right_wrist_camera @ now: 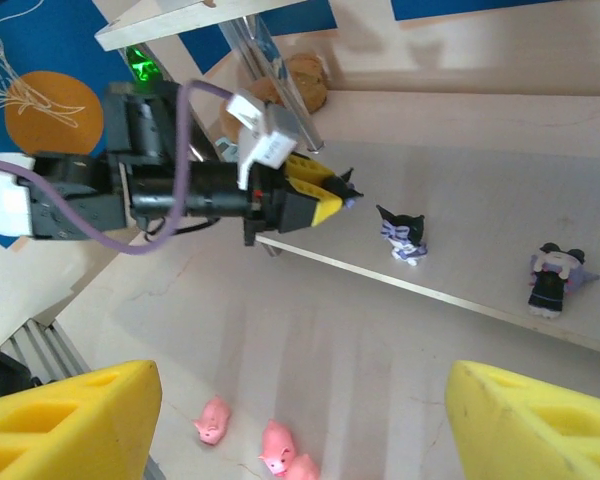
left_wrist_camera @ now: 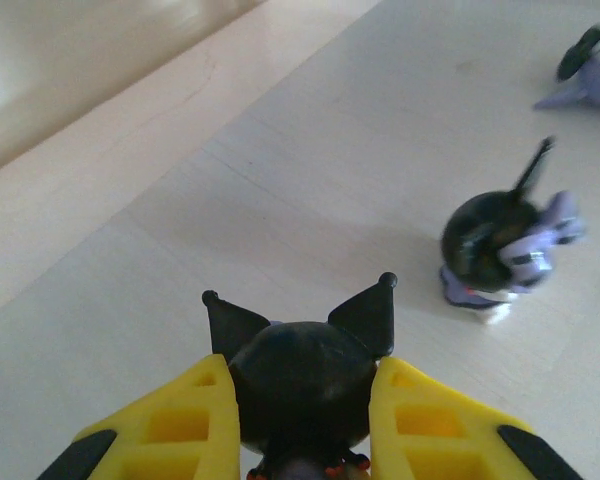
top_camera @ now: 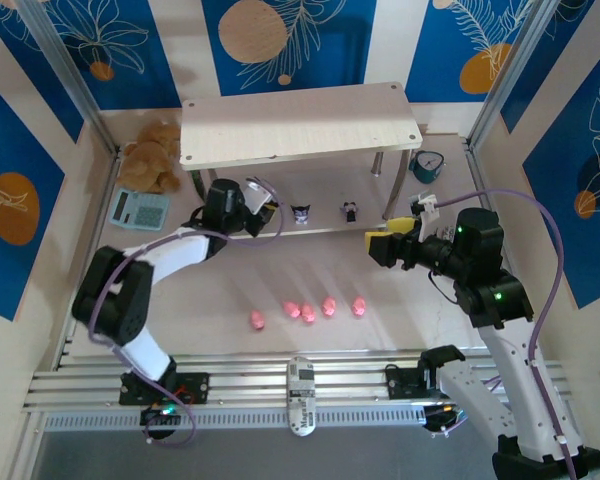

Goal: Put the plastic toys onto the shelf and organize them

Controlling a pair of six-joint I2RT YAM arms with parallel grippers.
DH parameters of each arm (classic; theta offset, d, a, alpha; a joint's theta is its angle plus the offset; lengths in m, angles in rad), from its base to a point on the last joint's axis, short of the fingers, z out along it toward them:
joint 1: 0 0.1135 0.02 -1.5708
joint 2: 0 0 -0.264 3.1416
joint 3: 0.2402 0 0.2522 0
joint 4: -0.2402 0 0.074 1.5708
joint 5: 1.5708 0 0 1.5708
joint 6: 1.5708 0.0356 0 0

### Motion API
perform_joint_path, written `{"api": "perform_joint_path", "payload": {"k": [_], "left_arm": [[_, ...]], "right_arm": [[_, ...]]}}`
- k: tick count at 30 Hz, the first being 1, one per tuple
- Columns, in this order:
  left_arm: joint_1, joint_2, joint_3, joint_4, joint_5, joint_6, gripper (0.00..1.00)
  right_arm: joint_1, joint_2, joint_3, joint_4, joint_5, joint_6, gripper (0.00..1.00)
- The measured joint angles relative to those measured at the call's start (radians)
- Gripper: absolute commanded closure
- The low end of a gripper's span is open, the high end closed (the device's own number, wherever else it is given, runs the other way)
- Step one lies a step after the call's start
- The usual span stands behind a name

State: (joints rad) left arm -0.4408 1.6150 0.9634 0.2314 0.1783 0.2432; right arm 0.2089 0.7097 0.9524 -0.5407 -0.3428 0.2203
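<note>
My left fingers (left_wrist_camera: 180, 425), yellow, pinch a small glossy black plastic figurine with pointed ears (left_wrist_camera: 300, 375) by its round head, low over the lower board of the pale wood-grain two-tier shelf (left_wrist_camera: 310, 170). Two matching figurines (left_wrist_camera: 495, 250) stand on that board. My right fingers (right_wrist_camera: 70, 420) are spread wide and empty above the tabletop (top_camera: 410, 330), where five tiny pink plastic pigs (top_camera: 329, 306) lie. These toys look light, hard and slippery. Gripping the rounded body, not the thin ears, seems safest.

The small plastic pig figures (top_camera: 329, 306) are pink, the horned figurines (top_camera: 301, 213) black and purple with white faces, the two-tier shelf (top_camera: 300, 125) whitish wood-grain, the wall panels (top_camera: 330, 40) blue with white leaves and orange discs.
</note>
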Motion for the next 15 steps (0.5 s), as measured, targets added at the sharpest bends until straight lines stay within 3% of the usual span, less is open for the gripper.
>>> {"api": "perform_joint_path", "payload": {"k": [5, 9, 12, 15], "left_arm": [[0.0, -0.253, -0.028, -0.145, 0.079, -0.099, 0.86], [-0.002, -0.479, -0.122, -0.141, 0.297, -0.276, 0.87], [-0.005, -0.589, -0.208, 0.002, 0.473, -0.483, 0.86], [-0.007, -0.632, -0.299, 0.259, 0.599, -0.74, 0.85]], "right_arm": [[0.0, 0.001, 0.003, 0.001, -0.048, 0.034, 0.24], [-0.001, 0.006, 0.021, -0.001, -0.163, 0.116, 0.24], [-0.001, 0.006, 0.015, 0.031, -0.288, 0.235, 0.24], [0.017, -0.022, -0.06, 0.15, -0.399, 0.409, 0.24]]}}
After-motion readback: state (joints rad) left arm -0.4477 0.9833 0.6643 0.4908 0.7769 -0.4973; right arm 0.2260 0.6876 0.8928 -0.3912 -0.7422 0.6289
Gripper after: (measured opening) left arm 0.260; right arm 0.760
